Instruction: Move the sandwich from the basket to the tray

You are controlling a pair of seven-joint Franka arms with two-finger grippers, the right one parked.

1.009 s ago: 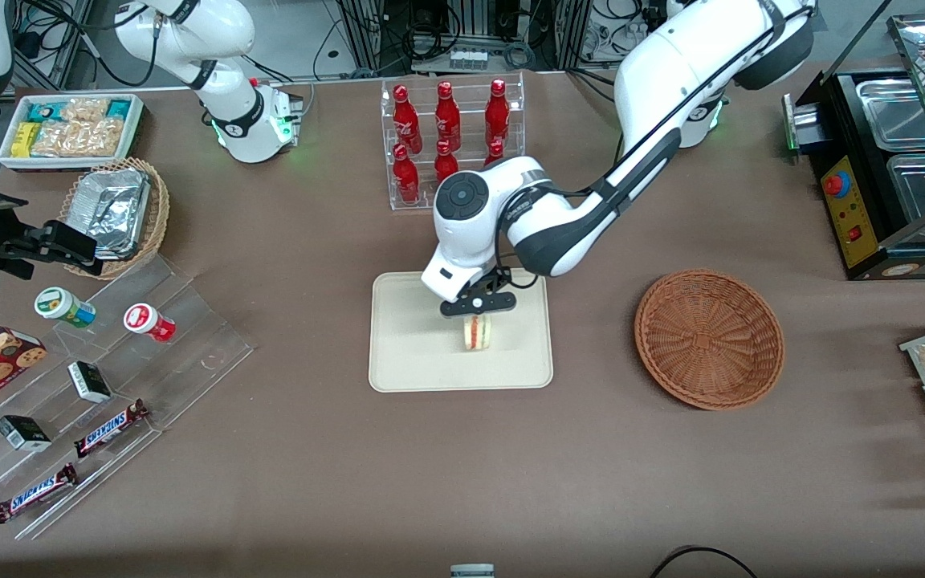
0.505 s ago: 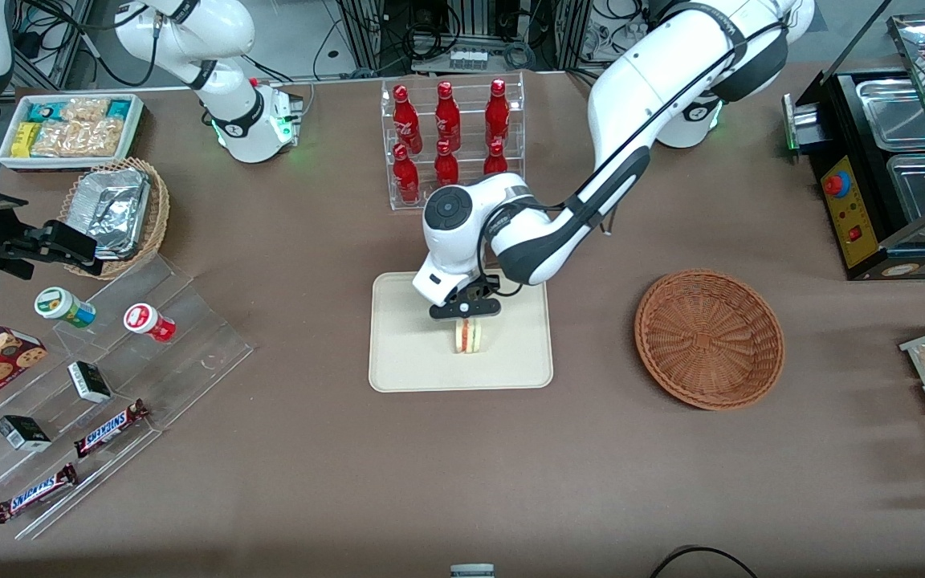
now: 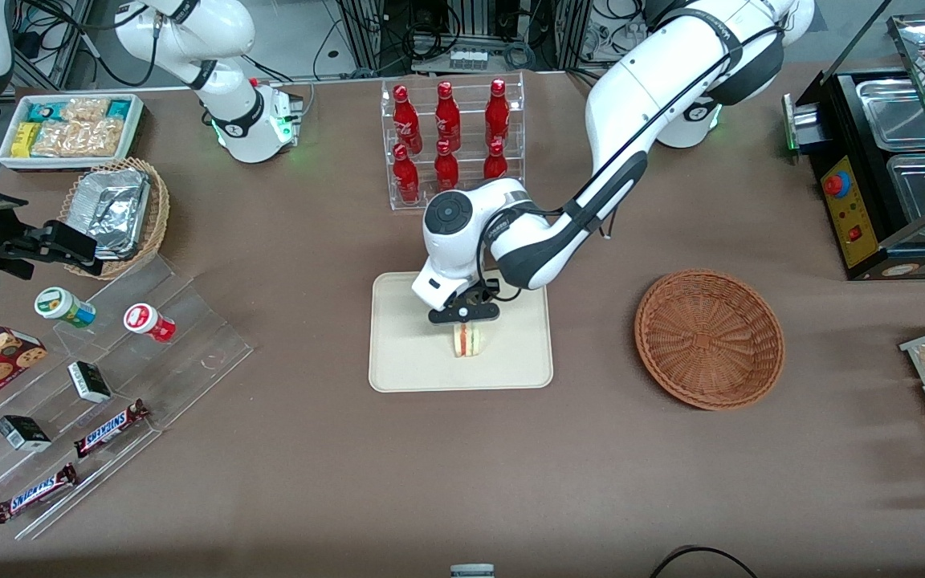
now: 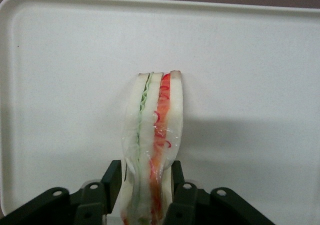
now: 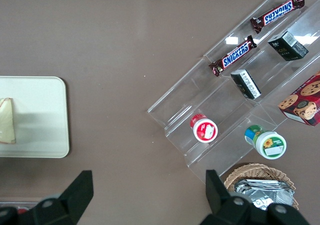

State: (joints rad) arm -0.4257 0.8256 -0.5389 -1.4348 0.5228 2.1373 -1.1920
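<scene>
The sandwich [image 3: 468,340] is a white wedge with red and green filling. It stands on its edge on the cream tray [image 3: 406,361], near the tray's middle. My left gripper [image 3: 466,323] reaches down from above and is shut on the sandwich's upper part. The wrist view shows one black finger [image 4: 113,177] on each side of the sandwich [image 4: 155,130], the bread pinched between them, over the tray floor [image 4: 60,85]. The reddish-brown basket [image 3: 709,339] lies empty toward the working arm's end of the table, about half a tray's width from the tray.
A clear rack of red bottles [image 3: 448,136] stands farther from the front camera than the tray, close to the arm's elbow. Stepped acrylic shelves with snacks [image 3: 101,377] and a tan basket of foil containers [image 3: 113,213] sit toward the parked arm's end. A black food warmer [image 3: 888,168] is at the working arm's end.
The gripper has carried the sandwich a little toward the parked arm's end and down over the tray. In the last half second it has moved further down.
</scene>
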